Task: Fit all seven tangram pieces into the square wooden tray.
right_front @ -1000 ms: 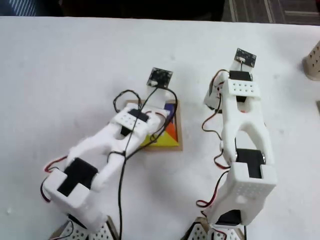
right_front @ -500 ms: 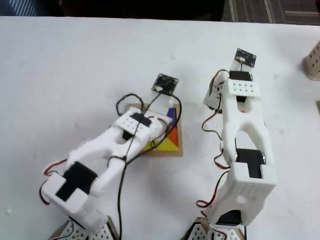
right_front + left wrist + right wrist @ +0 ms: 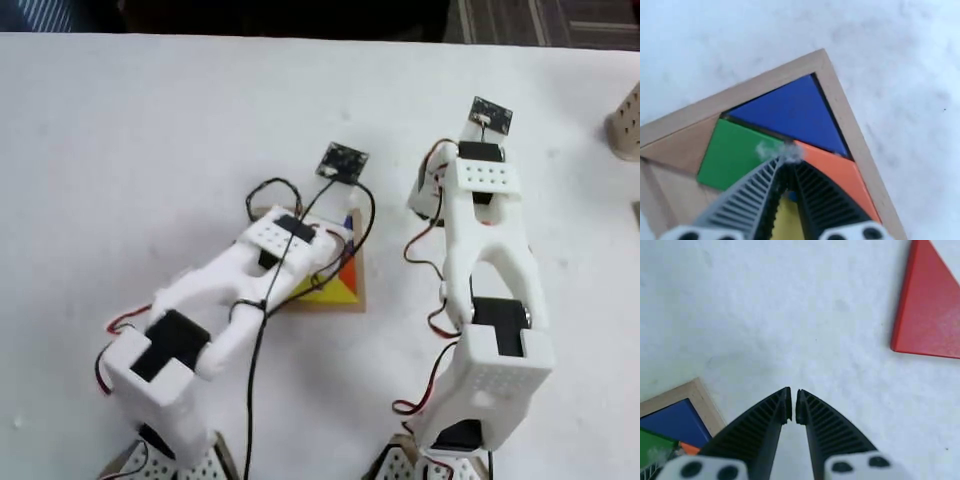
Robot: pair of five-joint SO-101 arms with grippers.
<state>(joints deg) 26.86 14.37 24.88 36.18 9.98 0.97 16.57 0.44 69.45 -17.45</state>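
1. Tray [image 3: 840, 100], square and of pale wood with a raised rim, lies flat on the white table [image 3: 790, 315] beneath the left gripper [image 3: 786, 162]. The gripper's ribbed black fingers are pressed together at the tips and grasp nothing. They point down at the spot where three coloured pieces meet.
2. Left arm [image 3: 230, 280], seen from above, stretches low and diagonally from its base across the tray and covers most of it.
3. Right gripper [image 3: 792, 405] is likewise closed to a hairline slit, with nothing between its fingers. It hangs over bare table just beside one tray corner. Its arm [image 3: 490, 260] extends straight away from its base.
4. Seated in the tray are a blue triangle [image 3: 790, 112] filling one corner, a green square [image 3: 732, 155], an orange triangle [image 3: 840, 172] along the rim and a yellow piece [image 3: 787, 222]. All are flat and smooth, and bare wooden floor shows beside the green square.
5. Red triangle [image 3: 932, 310] lies flat on the table, well apart from the tray.
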